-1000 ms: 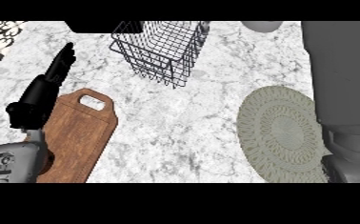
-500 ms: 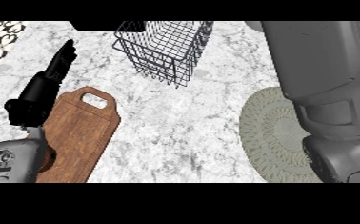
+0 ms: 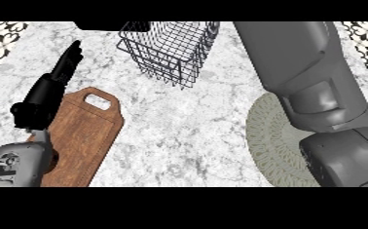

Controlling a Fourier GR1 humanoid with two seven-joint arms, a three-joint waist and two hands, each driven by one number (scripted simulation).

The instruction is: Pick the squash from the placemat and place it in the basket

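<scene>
The wire basket (image 3: pixel 173 47) stands at the back middle of the marble counter, and nothing shows inside it. The round grey-green placemat (image 3: pixel 267 145) lies at the right, with much of it under my right forearm (image 3: pixel 302 77). That forearm runs from the lower right up past the view's top edge, so my right hand is out of sight. No squash shows anywhere. My left hand (image 3: pixel 50 94) rests open at the left, fingers pointing up, well away from the basket.
A wooden cutting board (image 3: pixel 81 135) with a handle hole lies at the lower left, beside my left hand. A dark object (image 3: pixel 108 26) sits at the back edge, left of the basket. Bare marble (image 3: pixel 187 125) lies between the board and the placemat.
My right arm has come in from the right edge and now stretches across the placemat toward the back of the counter. The left hand has stayed still.
</scene>
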